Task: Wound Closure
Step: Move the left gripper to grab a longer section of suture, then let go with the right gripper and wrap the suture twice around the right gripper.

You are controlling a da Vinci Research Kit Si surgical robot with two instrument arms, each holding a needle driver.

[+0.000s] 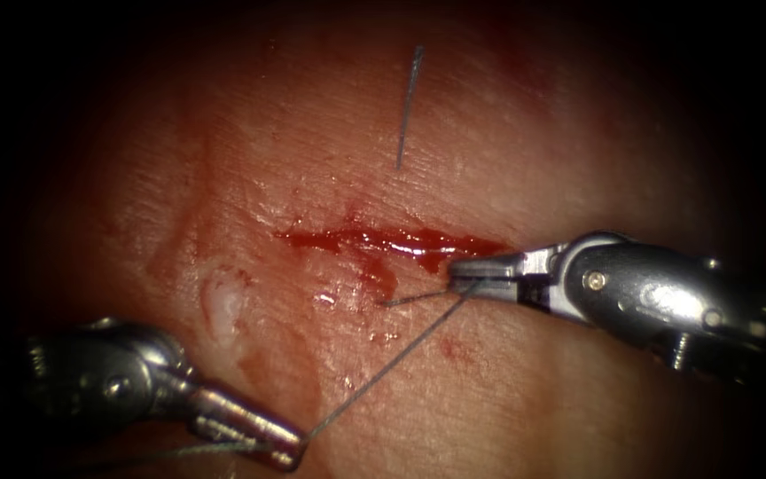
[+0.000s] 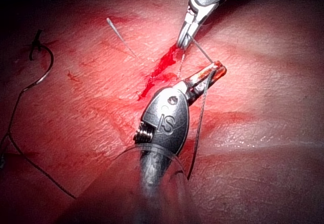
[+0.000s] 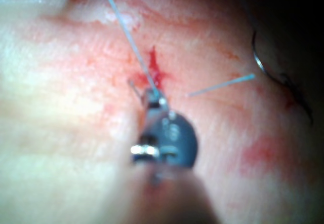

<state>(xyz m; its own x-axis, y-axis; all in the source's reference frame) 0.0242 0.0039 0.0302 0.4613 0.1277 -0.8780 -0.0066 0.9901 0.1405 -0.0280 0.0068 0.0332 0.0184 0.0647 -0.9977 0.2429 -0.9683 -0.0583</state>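
Pork-belly tissue [image 1: 250,168] spreads under both tools, its skin creased and glossy, with the cut [image 1: 392,239] running across the middle of the endoscope view and red fluid [image 1: 423,244] pooled along it. A cut end of thread [image 1: 408,106] lies loose on the skin above the cut.

The right tool [image 1: 467,275] reaches in from the right, just below the cut's right end, its jaws clenched on the thread [image 1: 392,359]. A short tail of that thread pokes out leftward from the jaw tips. From there the strand runs taut, down and to the left, to the left tool [image 1: 287,448], whose jaws are also closed on it near the lower edge. More thread trails away to the left past that tool.

The needle [image 2: 43,69] lies free on the tissue, well apart from both tools and held by neither; from the left wrist view it appears to rest on the surface, though whether its point is caught in the skin cannot be told.

By the look of it, the step in hand is thread work at the cut, likely tensioning or tying rather than driving a stitch. Whatever follows calls for even tension between the two grips, so the thread neither frays nor tears the cut's edge.
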